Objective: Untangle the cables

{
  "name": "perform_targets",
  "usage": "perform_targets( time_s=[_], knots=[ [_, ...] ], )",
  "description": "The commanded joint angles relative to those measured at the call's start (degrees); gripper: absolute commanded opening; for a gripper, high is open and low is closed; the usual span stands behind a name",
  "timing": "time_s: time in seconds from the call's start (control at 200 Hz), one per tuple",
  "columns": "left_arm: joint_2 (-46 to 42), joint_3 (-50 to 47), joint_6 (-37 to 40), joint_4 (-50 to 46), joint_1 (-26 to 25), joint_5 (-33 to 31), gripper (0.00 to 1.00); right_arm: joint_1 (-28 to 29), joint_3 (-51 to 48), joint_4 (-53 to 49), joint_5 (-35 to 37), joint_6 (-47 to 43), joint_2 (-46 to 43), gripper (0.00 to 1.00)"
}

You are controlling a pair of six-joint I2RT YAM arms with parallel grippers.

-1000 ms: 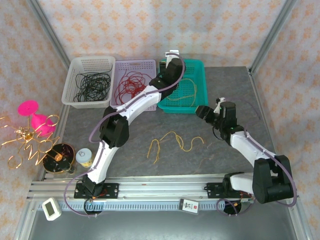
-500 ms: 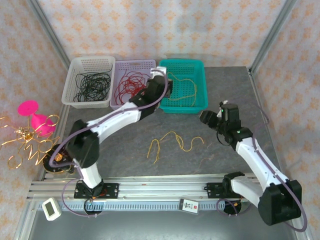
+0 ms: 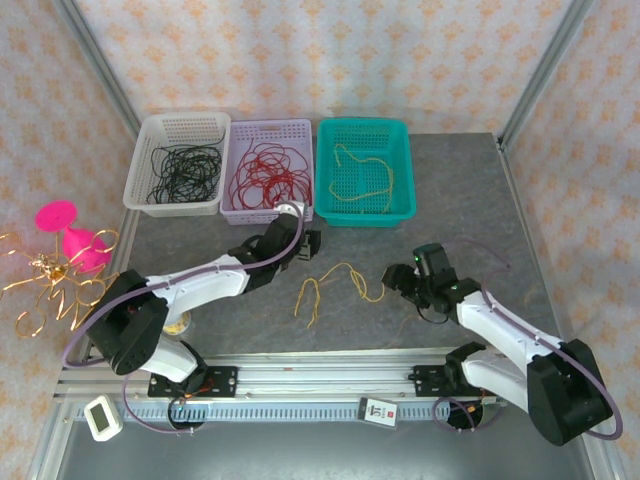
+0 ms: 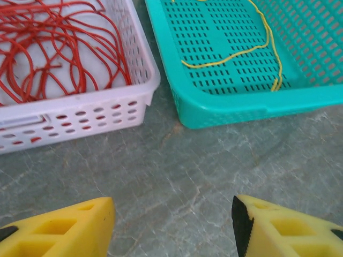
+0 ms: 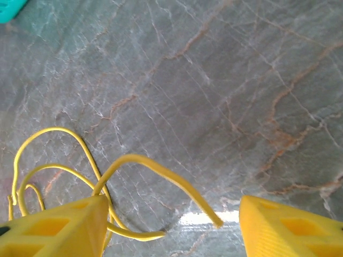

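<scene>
1. The loose yellow cable [image 3: 345,283] lies in open loops on the tabletop [image 3: 470,200], between my two arms; its length runs roughly left to right across the overhead view, with the narrower loops bunched at its left end.
2. The right tool [image 3: 402,279] is spread and pinching nothing; on its wrist camera the cable's free right end curls into the gap between the fingers, and the loops trail off to the left of that view.
3. The left tool [image 3: 306,246] is also spread and empty; it points toward the pale basket [image 3: 270,125] of red cables [image 3: 262,172] and the teal basket [image 3: 362,124], so the loose cable lies on its near side, out of its line.
4. I judge the right arm the nearer and better placed; the pick turns on that free end sitting between its fingers, so lowering and closing should need little sideways correction.
</scene>
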Motion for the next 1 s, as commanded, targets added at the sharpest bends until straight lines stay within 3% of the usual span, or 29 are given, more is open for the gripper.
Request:
perform_targets(
  time_s=[0.0, 0.1, 0.255, 0.566, 0.736, 0.991],
  knots=[
    [-2.51, -1.67, -1.93, 3.78, -0.43, 2.81, 0.62, 0.24, -0.9, 5.09, 2.41, 2.22, -0.11, 0.58],
    [-2.88, -2.52, -1.34, 4.26, -0.39, 3.76, 0.62, 0.2, -1.62, 8.0, 5.61, 1.8, -0.53, 0.53],
    [-2.73, -2.38, 0.07, 4.29, -0.37, 5.97, 0.62, 0.2, -3.05, 15.75, 3.91, 4.4, 2.14, 0.49],
    [-1.88, -2.71, 0.05, 4.61, -0.42, 7.13, 0.62, 0.22, -5.85, 26.52, 2.55, 8.25, 4.04, 0.53],
    [-0.43, -2.25, 0.23, 4.26, -0.5, 9.13, 0.59, 1.45, -6.54, 27.92, -0.04, 8.0, 4.38, 0.64],
    [0.23, -1.7, 0.15, 4.04, -0.46, 9.49, 0.57, 5.72, -7.43, 27.68, 5.14, 5.72, 7.56, 0.62]
  ],
)
